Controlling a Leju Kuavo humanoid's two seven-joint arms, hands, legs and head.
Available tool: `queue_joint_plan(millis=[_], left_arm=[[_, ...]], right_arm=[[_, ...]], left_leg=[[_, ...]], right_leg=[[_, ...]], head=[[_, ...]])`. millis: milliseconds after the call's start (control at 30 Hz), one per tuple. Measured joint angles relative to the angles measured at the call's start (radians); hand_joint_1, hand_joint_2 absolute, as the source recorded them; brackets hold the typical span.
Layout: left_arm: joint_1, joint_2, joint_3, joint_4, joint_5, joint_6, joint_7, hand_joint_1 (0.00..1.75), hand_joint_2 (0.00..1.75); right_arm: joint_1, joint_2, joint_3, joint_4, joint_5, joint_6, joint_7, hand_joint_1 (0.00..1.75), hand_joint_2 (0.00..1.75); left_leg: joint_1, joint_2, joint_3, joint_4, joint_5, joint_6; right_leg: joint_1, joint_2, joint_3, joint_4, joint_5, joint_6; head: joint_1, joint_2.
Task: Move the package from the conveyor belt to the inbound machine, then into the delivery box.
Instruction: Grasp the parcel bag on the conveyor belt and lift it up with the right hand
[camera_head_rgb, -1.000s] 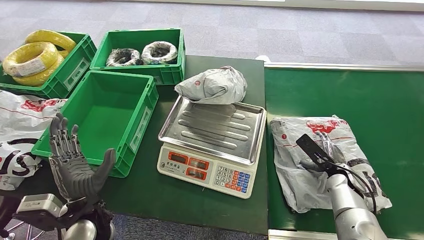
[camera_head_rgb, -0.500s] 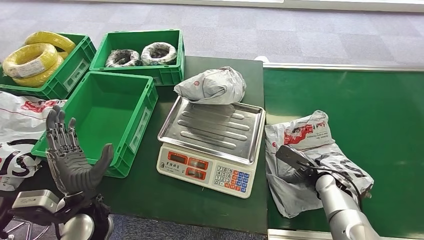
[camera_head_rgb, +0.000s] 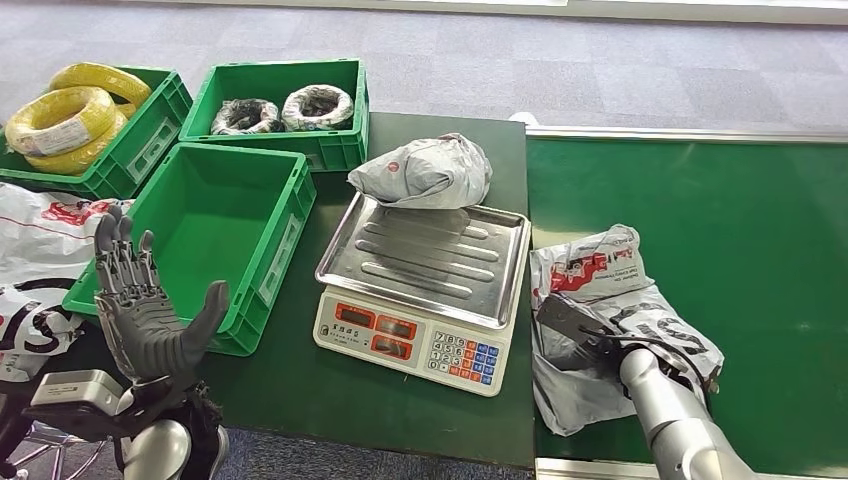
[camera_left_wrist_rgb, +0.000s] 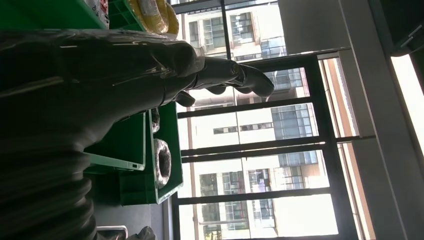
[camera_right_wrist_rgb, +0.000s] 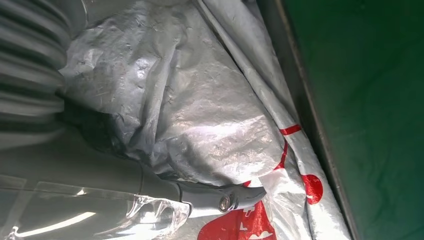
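A grey plastic package with red print lies crumpled at the near left edge of the green conveyor belt. My right hand presses on its near side, and part of the bag is bunched up around it. In the right wrist view the thumb presses on the crinkled package. The scale with a steel tray stands just left of the belt. A second grey package rests against the tray's far edge. My left hand is raised with its fingers spread, holding nothing, near the empty green box.
A green crate of yellow cable coils and another crate with dark and white coils stand at the back left. Several white printed bags lie at the far left. The belt's metal rim runs along its far side.
My right hand has pressed on the package and drawn it left toward the scale, crumpling it from flat. My left hand has hardly moved.
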Motion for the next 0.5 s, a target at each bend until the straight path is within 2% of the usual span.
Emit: queue_joint_plan(millis=[67,100,200,233,400,500], left_arm=[[0.000,0.000,0.002,0.001,0.000,0.000,0.000,0.00,1.75],[0.000,0.000,0.003,0.001,0.000,-0.001,0.000,0.00,1.75],[0.000,-0.001,0.005,0.002,-0.002,-0.001,0.000,0.00,1.75],[0.001,-0.001,0.006,0.002,-0.003,0.000,0.000,0.00,1.75],[0.010,-0.001,0.012,0.002,-0.003,0.011,0.000,0.00,1.75],[0.026,-0.001,0.014,-0.004,-0.003,0.035,0.000,0.00,1.75]], right_arm=[[0.001,0.001,0.003,0.000,-0.003,0.001,-0.001,0.00,1.75],[0.001,0.002,0.006,0.000,-0.007,0.002,-0.001,0.12,1.75],[0.006,0.003,0.025,-0.002,-0.029,0.001,-0.002,1.40,1.75],[0.007,0.003,0.032,-0.004,-0.039,-0.001,-0.003,1.72,1.75],[0.009,0.003,0.064,-0.011,-0.104,-0.033,-0.010,1.75,1.75],[0.011,0.000,0.073,-0.036,-0.146,-0.110,-0.018,1.75,1.75]], left_leg=[[0.000,0.000,0.000,0.000,0.000,0.000],[0.000,0.000,0.000,0.000,0.000,0.000],[0.000,0.000,0.000,0.000,0.000,0.000],[0.000,0.000,0.000,0.000,0.000,0.000],[0.000,0.000,0.000,0.000,0.000,0.000],[0.000,0.000,-0.002,0.000,0.000,0.000]], right_leg=[[0.000,0.000,0.000,0.000,0.000,0.000],[0.000,0.000,0.000,0.000,0.000,0.000],[0.000,0.000,0.000,0.000,0.000,0.000],[0.000,0.000,0.000,0.000,0.000,0.000],[0.000,0.000,0.000,0.000,0.000,0.000],[0.000,0.000,0.000,0.000,0.000,0.000]], head=[[0.000,0.000],[0.000,0.000],[0.000,0.000],[0.000,0.000],[0.000,0.000],[0.000,0.000]])
